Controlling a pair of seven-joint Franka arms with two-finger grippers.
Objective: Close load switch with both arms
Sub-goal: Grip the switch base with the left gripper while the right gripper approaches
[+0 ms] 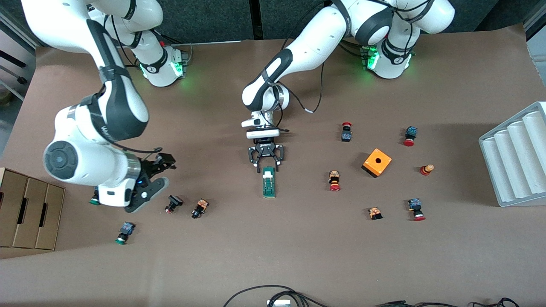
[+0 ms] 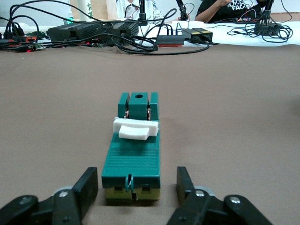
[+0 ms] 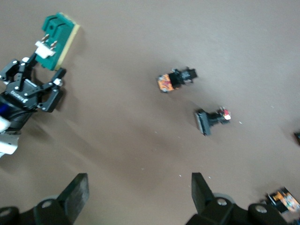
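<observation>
The load switch (image 1: 268, 182), a narrow green block with a white slider, lies on the brown table near its middle. My left gripper (image 1: 267, 164) is low at the switch's end that is farther from the front camera. In the left wrist view the open fingers (image 2: 87, 187) stand either side of that end of the switch (image 2: 133, 154), with small gaps and no touch. My right gripper (image 1: 163, 172) is open and empty, up over the table toward the right arm's end. The right wrist view shows its gripper (image 3: 138, 190) over bare table, and the switch (image 3: 56, 37) far off.
Push buttons lie near my right gripper (image 1: 173, 204) (image 1: 199, 208) (image 1: 125, 232). More lie toward the left arm's end (image 1: 334, 180) (image 1: 346, 132) (image 1: 416, 209), by an orange cube (image 1: 376, 162). A white tray (image 1: 516, 157) and a cardboard box (image 1: 25, 213) stand at the table's ends.
</observation>
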